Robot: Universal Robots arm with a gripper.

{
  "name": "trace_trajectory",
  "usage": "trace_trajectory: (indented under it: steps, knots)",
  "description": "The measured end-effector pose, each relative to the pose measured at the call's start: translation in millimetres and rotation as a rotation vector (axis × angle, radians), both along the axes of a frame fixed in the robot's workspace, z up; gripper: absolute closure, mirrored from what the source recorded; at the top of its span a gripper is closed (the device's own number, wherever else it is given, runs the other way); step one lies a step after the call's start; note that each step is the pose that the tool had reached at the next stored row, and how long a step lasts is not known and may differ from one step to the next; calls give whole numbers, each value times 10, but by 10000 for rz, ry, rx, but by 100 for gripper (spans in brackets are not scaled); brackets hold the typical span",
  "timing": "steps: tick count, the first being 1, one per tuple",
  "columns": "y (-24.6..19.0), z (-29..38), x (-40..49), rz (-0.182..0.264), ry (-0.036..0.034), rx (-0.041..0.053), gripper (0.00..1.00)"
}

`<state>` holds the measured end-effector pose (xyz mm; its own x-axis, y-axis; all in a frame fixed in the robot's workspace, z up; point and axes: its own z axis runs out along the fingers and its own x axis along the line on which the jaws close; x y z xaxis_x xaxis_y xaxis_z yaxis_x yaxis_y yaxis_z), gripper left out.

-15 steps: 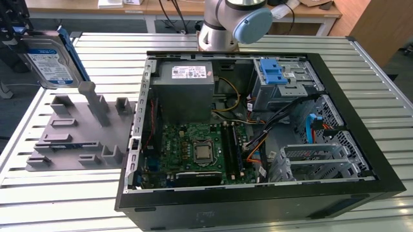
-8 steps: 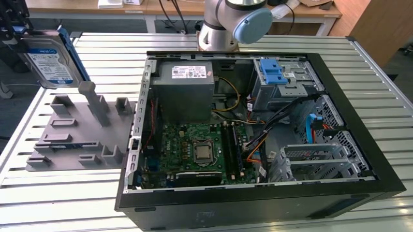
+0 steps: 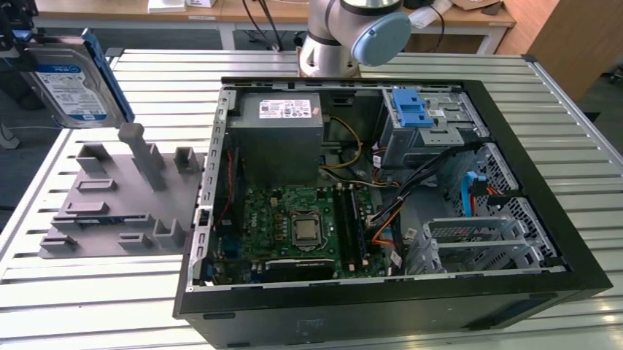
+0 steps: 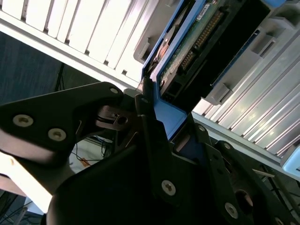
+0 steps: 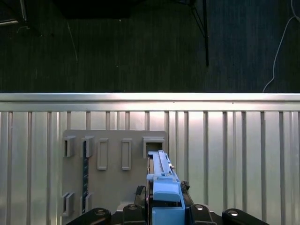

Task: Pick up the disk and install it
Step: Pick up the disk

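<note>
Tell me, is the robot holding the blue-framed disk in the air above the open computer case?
No. The gripper holds the disk in the air, but above the grey slotted holder beside the case, as the first wrist view shows.

you get no print here that you can read letter for letter. in the exterior view the disk (image 3: 57, 55) carries a white-and-blue label (image 3: 66, 91) on its broad face, with rows of dark print too small to tell. the grey power supply box (image 3: 277, 149) bears a white label (image 3: 284, 109) on its upper face, and you cannot make out its lines either.
</note>
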<state>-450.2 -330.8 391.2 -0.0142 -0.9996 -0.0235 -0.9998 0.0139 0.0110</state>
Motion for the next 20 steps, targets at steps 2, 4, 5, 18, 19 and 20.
trace_trajectory:
  steps: [2, 4, 5, 18, 19, 20]
  knots:
    - [-1, 1, 0, 214, 2, -28, 64]
    - [0, 2, 0, 229, 4, -29, 64]
    - [0, 2, 0, 231, 4, -29, 64]
    - [0, 60, 0, 231, 4, -30, 64]
    - [0, 69, 0, 231, 3, -29, 64]
    - [0, 79, 0, 231, 3, -29, 64]
